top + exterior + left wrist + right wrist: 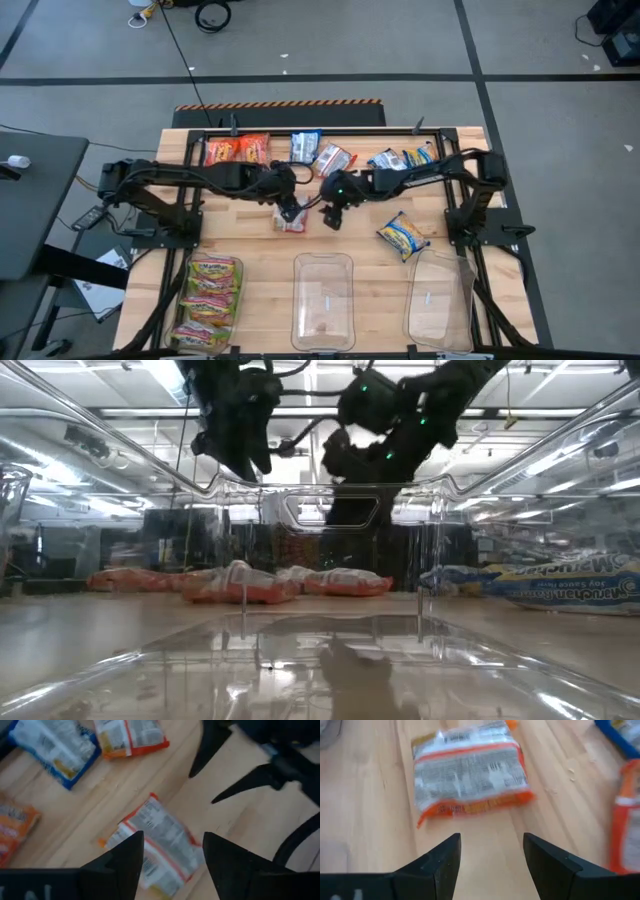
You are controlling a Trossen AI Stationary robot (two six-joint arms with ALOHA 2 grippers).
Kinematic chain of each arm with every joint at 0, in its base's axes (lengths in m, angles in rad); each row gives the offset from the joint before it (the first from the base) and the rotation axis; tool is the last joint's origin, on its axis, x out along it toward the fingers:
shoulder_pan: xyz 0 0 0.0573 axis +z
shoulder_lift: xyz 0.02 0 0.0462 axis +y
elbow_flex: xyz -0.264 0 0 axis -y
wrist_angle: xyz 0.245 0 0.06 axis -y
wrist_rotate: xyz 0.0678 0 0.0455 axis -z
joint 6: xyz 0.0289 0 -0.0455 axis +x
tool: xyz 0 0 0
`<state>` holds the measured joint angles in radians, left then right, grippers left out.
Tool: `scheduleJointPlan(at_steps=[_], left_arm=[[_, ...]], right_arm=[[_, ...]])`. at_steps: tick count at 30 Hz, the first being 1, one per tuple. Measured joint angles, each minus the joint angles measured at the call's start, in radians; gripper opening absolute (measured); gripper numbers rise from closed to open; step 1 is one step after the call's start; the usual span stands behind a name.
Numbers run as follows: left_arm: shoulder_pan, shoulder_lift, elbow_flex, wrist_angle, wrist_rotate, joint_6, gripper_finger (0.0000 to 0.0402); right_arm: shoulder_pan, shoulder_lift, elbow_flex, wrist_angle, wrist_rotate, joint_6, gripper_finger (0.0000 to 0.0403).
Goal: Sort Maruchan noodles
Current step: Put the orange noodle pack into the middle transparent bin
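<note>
An orange-red Maruchan noodle packet (290, 221) lies flat on the wooden table (250, 245), printed back up, near the middle. My left gripper (290, 207) stands open well above it, and the packet (160, 842) shows between and below its fingers. I cannot see it touching. My right gripper (332, 218) is open just right of the packet, which lies ahead of its fingers (470, 772). More packets lie along the far edge: orange-red (238, 150) and blue-and-yellow (305, 146). Another blue-and-yellow packet (403, 236) lies to the right.
Three clear bins stand along the near edge. The left one (186, 300) holds several green-yellow packets; the middle one (322, 265) and the right one (440, 270) hold none. Both arms reach in close together over the table's middle.
</note>
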<state>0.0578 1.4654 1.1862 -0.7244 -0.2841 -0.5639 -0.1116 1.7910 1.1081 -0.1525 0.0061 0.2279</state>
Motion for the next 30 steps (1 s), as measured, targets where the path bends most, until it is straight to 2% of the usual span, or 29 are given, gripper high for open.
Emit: scheduleJointPlan(at_steps=[3,6,9,13,20,25,30], left_arm=[[0.000,0.009,-0.011,0.002,-0.028,-0.143,0.0224],[0.000,0.032,-0.040,-0.009,-0.031,-0.348,0.0232],[-0.012,0.073,-0.060,0.012,-0.015,-0.451,0.0235],[-0.046,0.140,-0.061,0.081,-0.008,-0.462,0.0235],[-0.054,0.294,-0.059,0.238,0.037,-0.520,0.0235],[-0.059,0.376,-0.051,0.248,-0.010,-0.524,0.0235],[-0.086,0.446,-0.013,0.206,-0.078,-0.511,0.0235]], right_arm=[[-0.013,-0.054,0.002,-0.087,0.013,-0.011,0.0220],[-0.029,-0.129,0.002,-0.233,0.056,-0.012,0.0220],[-0.042,-0.229,0.004,-0.410,0.118,0.011,0.0220],[-0.061,-0.403,0.004,-0.595,0.181,0.057,0.0220],[-0.086,-0.702,0.004,-0.716,0.236,0.126,0.0220],[-0.088,-0.829,0.004,-0.763,0.300,0.223,0.0220],[-0.085,-0.885,0.004,-0.798,0.309,0.295,0.0220]])
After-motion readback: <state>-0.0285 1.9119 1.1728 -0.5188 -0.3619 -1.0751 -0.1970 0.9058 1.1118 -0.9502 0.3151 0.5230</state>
